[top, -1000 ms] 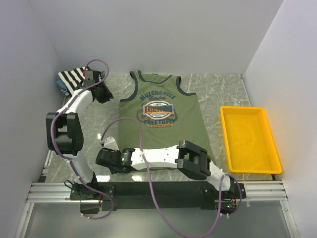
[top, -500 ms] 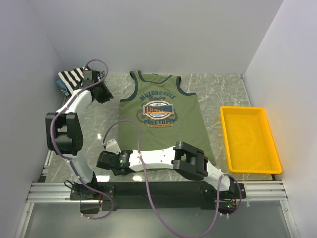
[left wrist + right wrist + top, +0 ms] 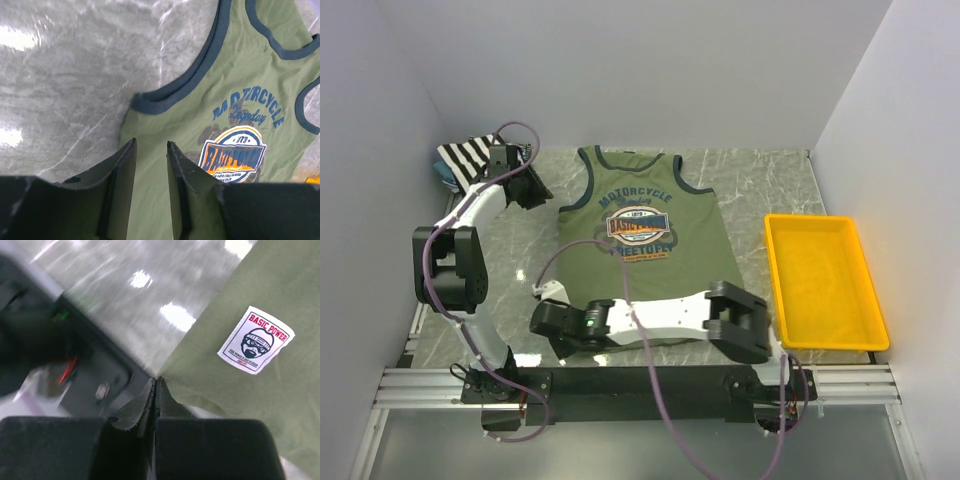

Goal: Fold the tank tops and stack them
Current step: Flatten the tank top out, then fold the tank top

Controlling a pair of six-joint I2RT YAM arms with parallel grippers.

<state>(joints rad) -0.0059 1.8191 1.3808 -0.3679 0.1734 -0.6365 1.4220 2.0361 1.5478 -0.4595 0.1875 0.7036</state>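
An olive green tank top (image 3: 645, 235) with navy trim and a blue-orange chest print lies spread in the middle of the marble table, slightly skewed. My right gripper (image 3: 550, 296) reaches across to its near left hem corner. In the right wrist view the jaws (image 3: 156, 381) are shut on that corner of the olive cloth (image 3: 260, 295), next to a white sewn label (image 3: 255, 340). My left gripper (image 3: 528, 188) hovers by the shirt's left armhole, open (image 3: 150, 146), with only olive cloth (image 3: 240, 85) below the gap. A black-and-white striped tank top (image 3: 465, 156) is folded at the far left corner.
A yellow plastic tray (image 3: 825, 325) sits at the right side of the table. Blue cloth (image 3: 444, 178) shows under the striped one. White walls close in the table on three sides. The black base rail (image 3: 640, 382) runs along the near edge.
My right gripper has shut on the hem corner and shifted slightly right and nearer. The olive tank top has skewed, its shoulders moving left. The left gripper has barely moved.
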